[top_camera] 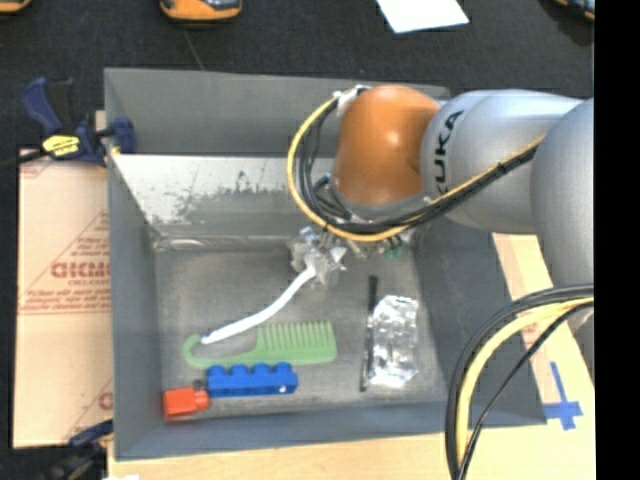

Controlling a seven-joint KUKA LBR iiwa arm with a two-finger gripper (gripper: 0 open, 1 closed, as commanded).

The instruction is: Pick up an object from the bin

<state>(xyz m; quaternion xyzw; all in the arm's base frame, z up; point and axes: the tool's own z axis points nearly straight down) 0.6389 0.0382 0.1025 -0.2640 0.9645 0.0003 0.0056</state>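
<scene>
My gripper (pixel 320 255) hangs below the arm's wrist at the back middle of the bin floor. A long white curved stick, like a toothbrush handle (pixel 262 316), runs from the front left up to the gripper, and its upper end meets the gripper's tip. The stick's lower end lies across a green comb (pixel 292 342). A thin black rod (pixel 370 295) lies just right of the gripper. A crumpled silver foil packet (pixel 392 344) lies beside the rod, to the front right.
A blue studded block (pixel 252 379) with an orange-red piece (pixel 185 401) at its left end lies along the bin's front wall. The arm and its orange cover hang over the bin's back right. The sloped back wall rises at the back left.
</scene>
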